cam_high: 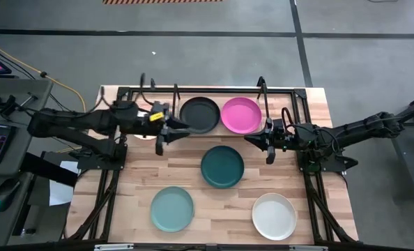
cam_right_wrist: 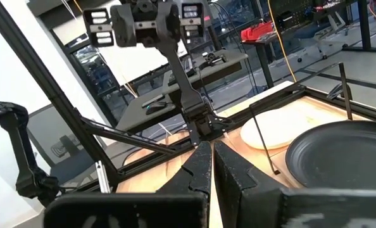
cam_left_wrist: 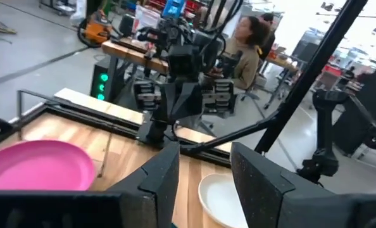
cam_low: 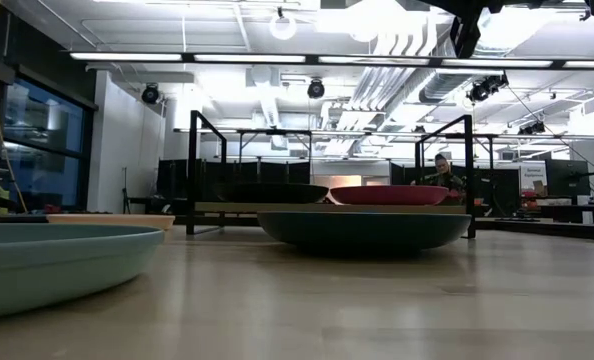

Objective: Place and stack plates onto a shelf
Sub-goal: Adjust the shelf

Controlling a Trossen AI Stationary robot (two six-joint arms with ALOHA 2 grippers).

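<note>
High view: left gripper (cam_high: 166,132) jaws parted beside the black plate (cam_high: 199,114); right gripper (cam_high: 268,143) jaws closed, empty.

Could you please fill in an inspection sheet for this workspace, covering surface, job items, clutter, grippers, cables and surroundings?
Surface: light wooden table, edged by a black frame.
Job's things: black plate and magenta plate side by side on the shelf; dark teal plate, light teal plate and white plate on the table; a pale plate shows beyond the black one in the right wrist view.
Clutter: nothing seen.
Grippers: left gripper open, empty, beside the black plate; right gripper shut, empty, by the magenta plate.
Cables: yellow cable on the floor, left.
Surroundings: seated person beyond the table.
</note>
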